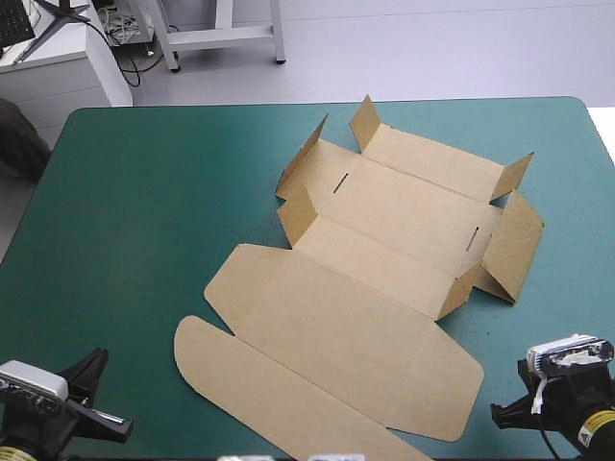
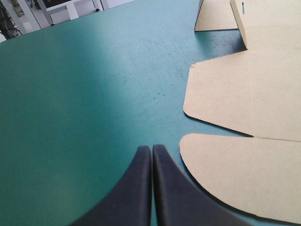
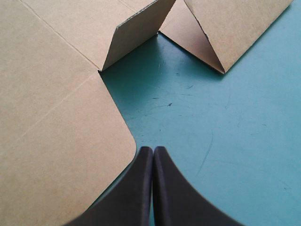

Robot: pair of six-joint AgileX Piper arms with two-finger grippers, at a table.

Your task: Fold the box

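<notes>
Both tools were clenched, empty: the left tool (image 2: 151, 147) and right tool (image 3: 153, 148) sat near the tabletop's (image 1: 154, 211) near corners, flanking the brown box (image 1: 384, 259), which lay mostly flat, its nearest flap cut off from above.

Teal-green table (image 1: 144, 240), pale grey floor (image 1: 432, 48) beyond, white desk (image 1: 58, 79) far left, metal frame (image 1: 221, 36)
</notes>
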